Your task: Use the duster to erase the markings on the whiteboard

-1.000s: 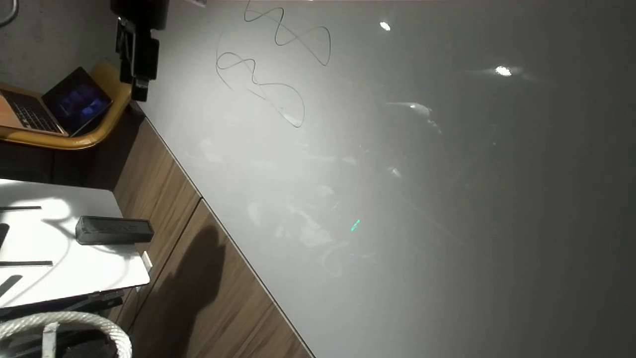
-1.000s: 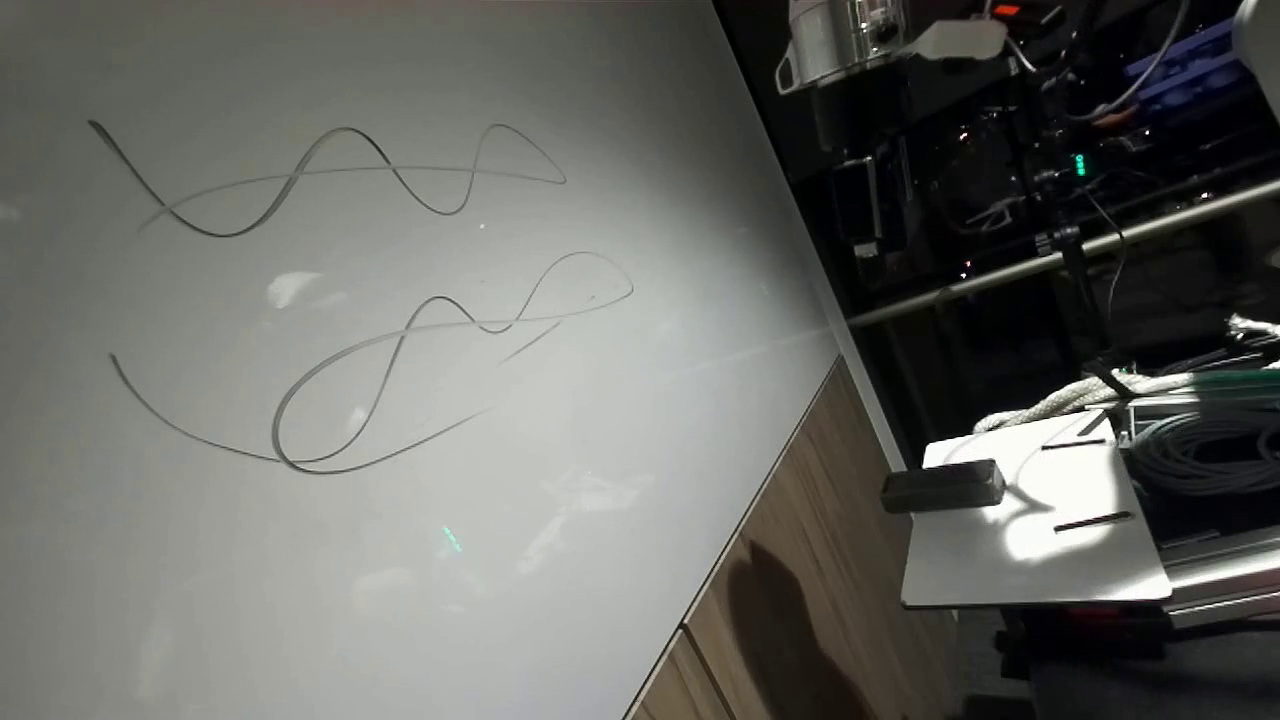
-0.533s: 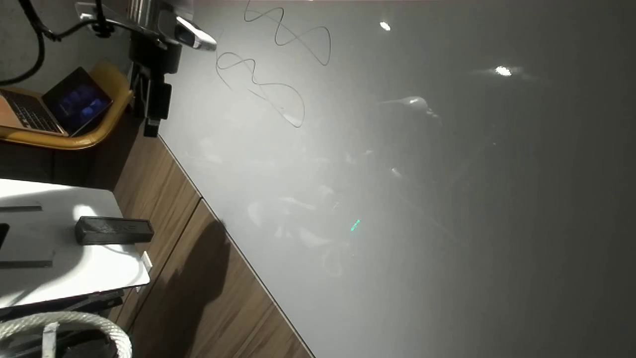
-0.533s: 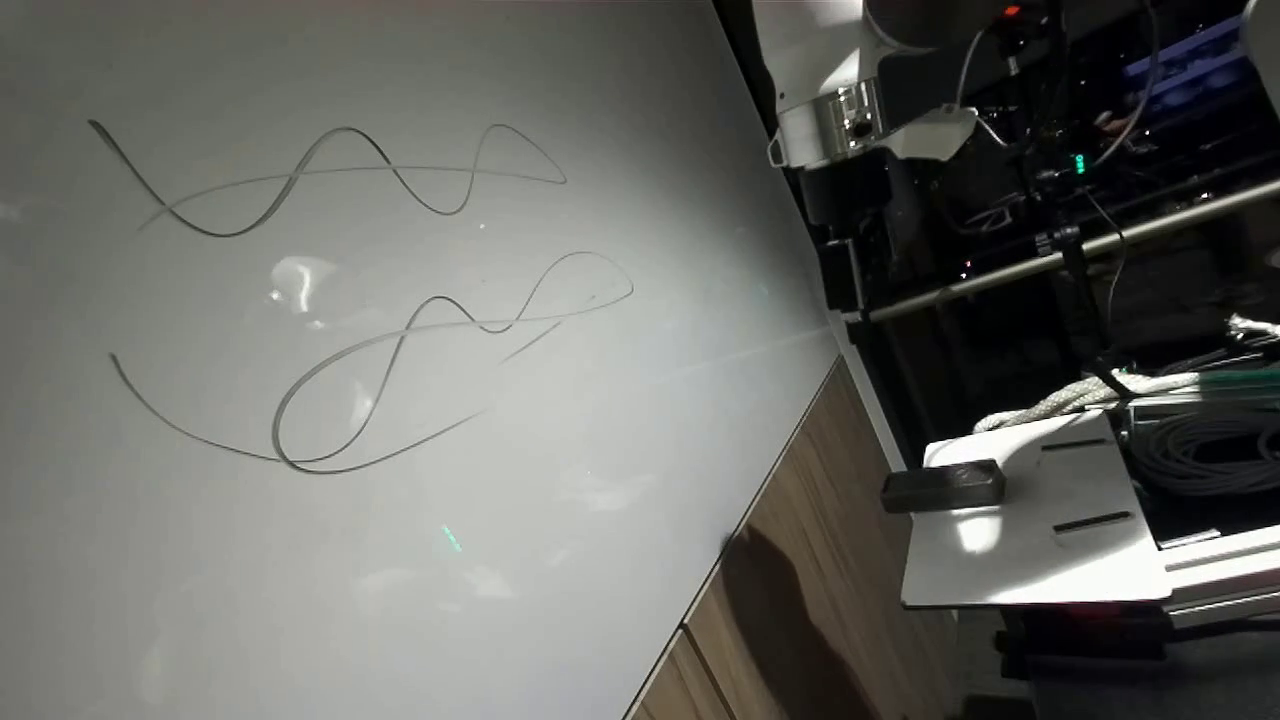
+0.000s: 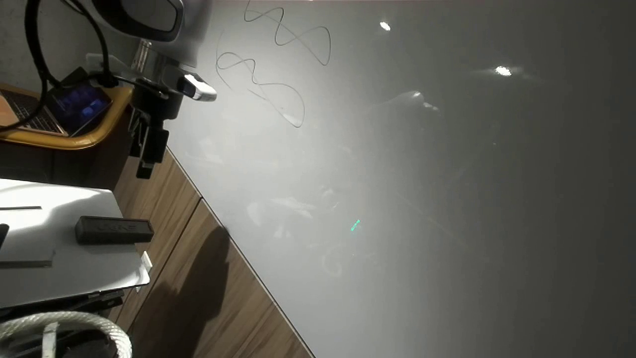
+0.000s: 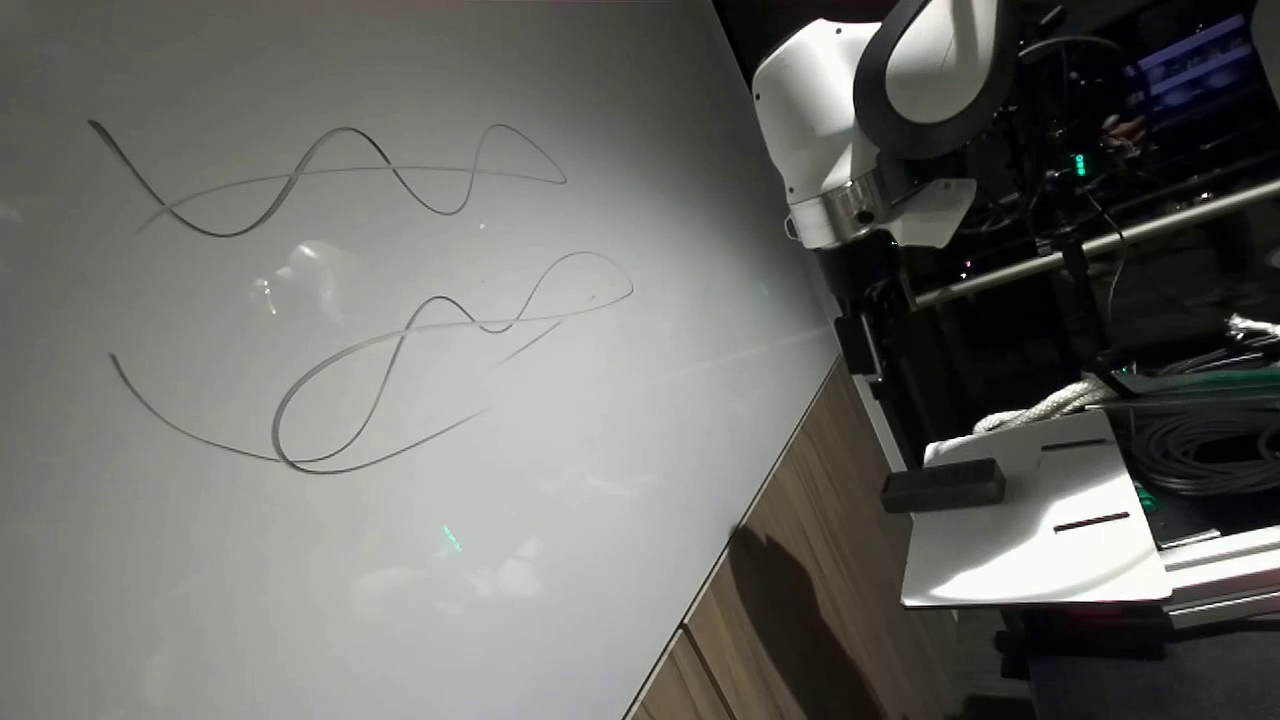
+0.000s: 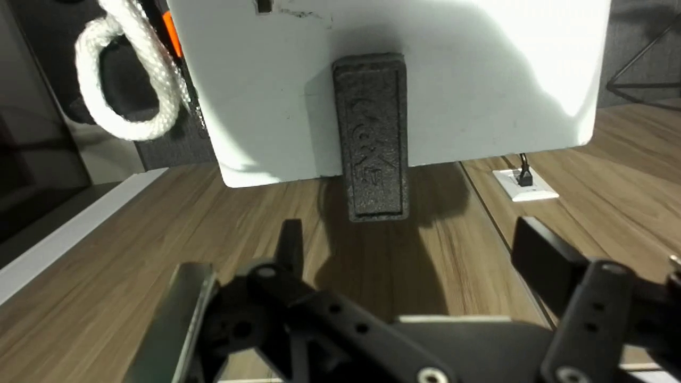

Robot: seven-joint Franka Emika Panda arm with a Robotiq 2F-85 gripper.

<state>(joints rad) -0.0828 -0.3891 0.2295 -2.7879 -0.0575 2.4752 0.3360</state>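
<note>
The duster [image 5: 114, 230], a dark grey block, lies on the small white tabletop with one end over its edge. It also shows in an exterior view [image 6: 943, 486] and in the wrist view [image 7: 372, 138]. My gripper [image 7: 412, 250] is open and empty, its fingers spread wider than the duster and apart from it. In both exterior views the gripper [image 5: 144, 171] [image 6: 870, 375] hangs above the tabletop, beside the whiteboard's lower edge. The whiteboard [image 5: 447, 199] [image 6: 250, 600] bears two squiggly dark markings [image 5: 253, 74] [image 6: 403, 335], visible in both exterior views.
The white tabletop [image 5: 30, 283] [image 7: 479, 106] stands beside a wood panel [image 5: 166, 199]. A white rope [image 5: 99, 323] [image 7: 154, 74] loops near it. A laptop [image 5: 79, 104] sits on a yellow chair [image 5: 74, 143]. A metal pole [image 6: 1000, 280] runs behind the arm. A wall outlet [image 7: 524, 183] is on the panel.
The arm and gripper have come down toward the tabletop in both exterior views, and more of the arm shows. Light and shadow on the tabletop have shifted. The duster and the markings are unchanged.
</note>
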